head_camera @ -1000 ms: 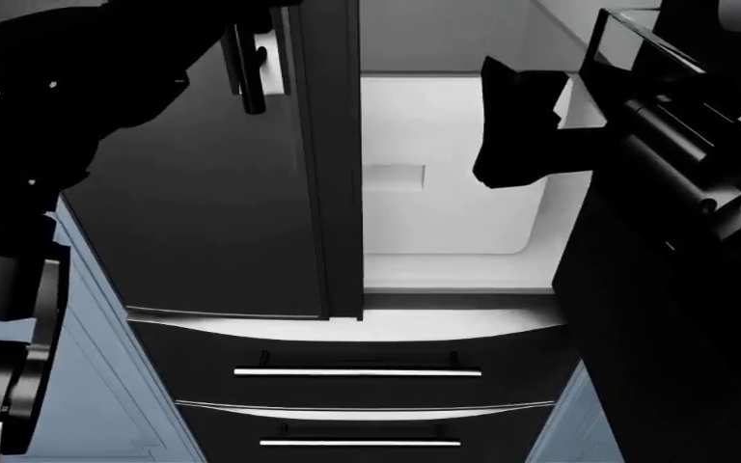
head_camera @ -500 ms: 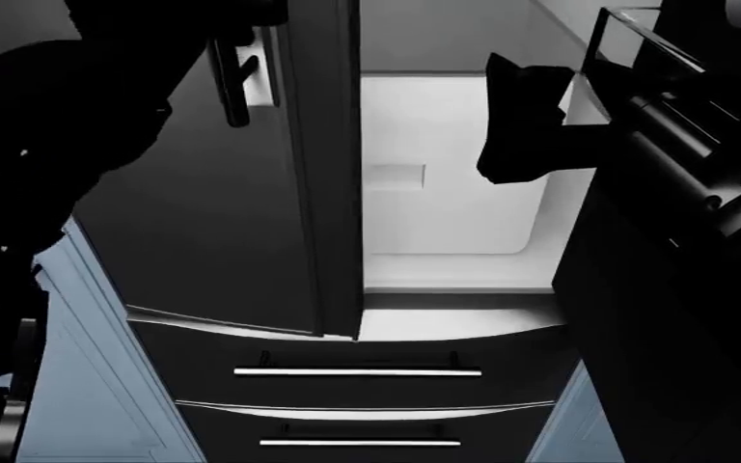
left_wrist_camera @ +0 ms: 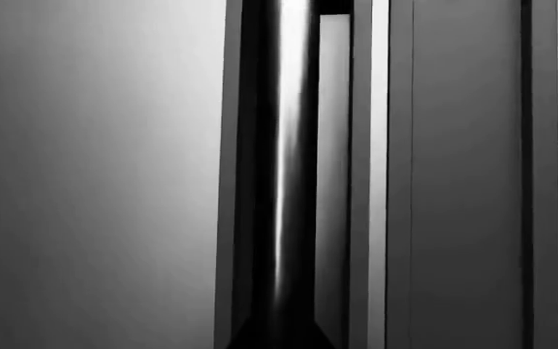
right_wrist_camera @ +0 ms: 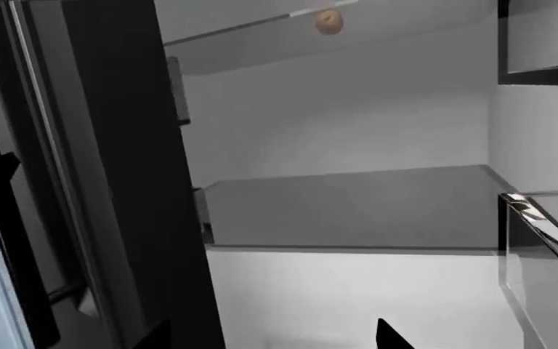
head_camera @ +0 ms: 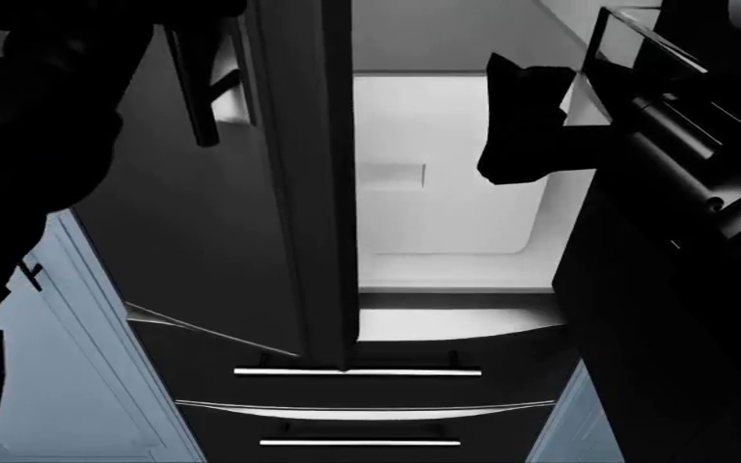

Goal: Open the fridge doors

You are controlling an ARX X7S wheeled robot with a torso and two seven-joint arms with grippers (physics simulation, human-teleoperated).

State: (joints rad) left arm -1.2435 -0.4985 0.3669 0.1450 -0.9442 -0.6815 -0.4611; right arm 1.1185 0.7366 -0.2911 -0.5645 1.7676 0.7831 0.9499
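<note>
The left fridge door [head_camera: 216,222] is glossy black and stands partly swung out, its inner edge [head_camera: 313,193] turned toward me. Its vertical bar handle [head_camera: 197,92] runs up into my left gripper [head_camera: 190,19], which is shut around it. The left wrist view shows that handle [left_wrist_camera: 289,167] close up, running into the dark gripper [left_wrist_camera: 279,336]. The right fridge door [head_camera: 654,318] is wide open at the right, with a clear shelf bin [head_camera: 628,39] on its inner side. My right gripper [head_camera: 525,121] hangs open in front of the white fridge interior [head_camera: 448,193], its fingertips [right_wrist_camera: 391,336] far apart with nothing between them.
Two wide black drawers with horizontal silver handles [head_camera: 358,371] sit below the doors. Pale blue cabinet doors [head_camera: 62,376] flank the fridge on the left. Inside, a grey shelf [right_wrist_camera: 347,203] and a small tan round item [right_wrist_camera: 330,20] higher up. A clear bin edge [right_wrist_camera: 540,233] is close to the right gripper.
The left door has swung further outward, and its handle and my left arm have moved left with it. The right arm and right door have stayed put.
</note>
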